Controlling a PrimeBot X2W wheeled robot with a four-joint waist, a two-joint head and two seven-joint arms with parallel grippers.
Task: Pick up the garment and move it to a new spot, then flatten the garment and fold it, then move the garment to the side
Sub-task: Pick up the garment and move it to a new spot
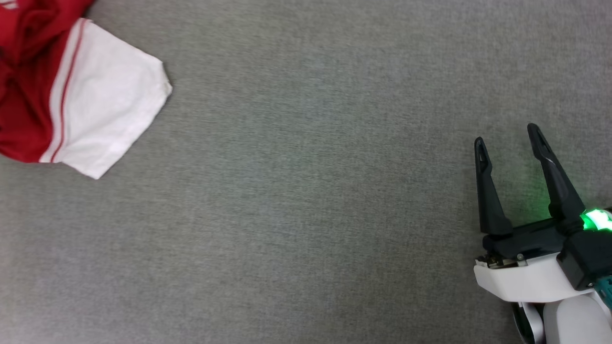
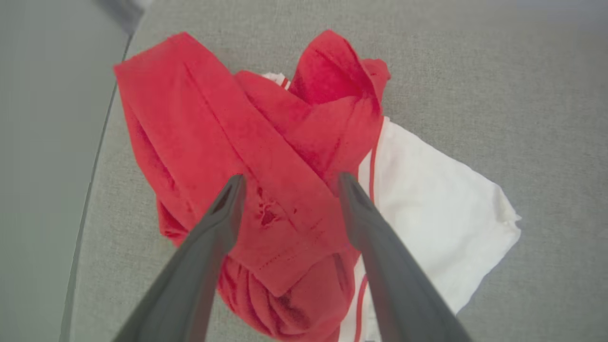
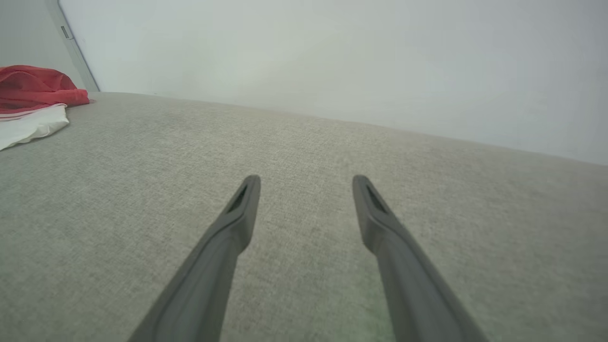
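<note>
While the right gripper (image 1: 506,134) gapes far off, the left gripper (image 2: 290,176), also spread, points at the garment (image 2: 213,118).

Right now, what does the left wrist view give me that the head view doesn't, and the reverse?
Left wrist view: the left gripper, open, poised over the crumpled red body of the garment, plus the surface edge beside it. Head view: the right gripper, open, green light lit, above the grey surface, well away from the garment. Both: the white sleeve with red stripe trim, lying on the grey surface.
</note>
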